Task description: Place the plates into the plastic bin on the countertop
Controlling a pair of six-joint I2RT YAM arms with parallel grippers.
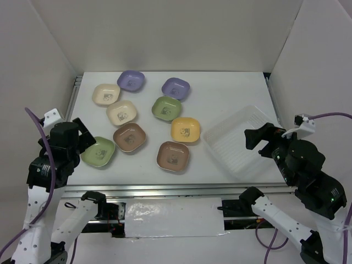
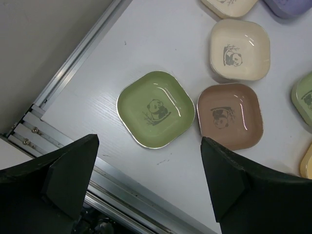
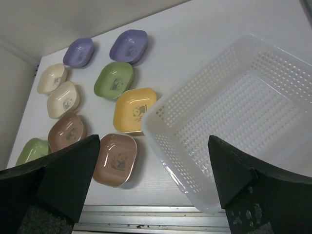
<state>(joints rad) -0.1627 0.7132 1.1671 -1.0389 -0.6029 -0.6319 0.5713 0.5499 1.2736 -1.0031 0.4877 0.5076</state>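
At the left of the overhead view, the left fingers [image 2: 68,170] hang spread wide and empty over the near left corner of the desk [image 1: 231,93]. That arm is folded back with its wrist tipped down, so its camera looks straight onto the near green plate [image 2: 155,109], probably the easiest first pick for this side. Just right of it lies a brown plate [image 2: 229,115]. All nine plates sit face up in a loose cluster across the left and middle of the frame. None is stacked, so each rim is free to be taken singly.

Further right, the yellow plate [image 1: 185,130] lies nearest the plastic bin [image 1: 242,144]. The bin rests skewed on the right side of the desk with no plate in it, and its right corner is hidden behind the arm, so how near it comes to the rail is unclear.

The right fingers [image 3: 63,180] are likewise parted and hold nothing. They are raised over the bin, with the elbow bent and the wrist angled toward the plates.
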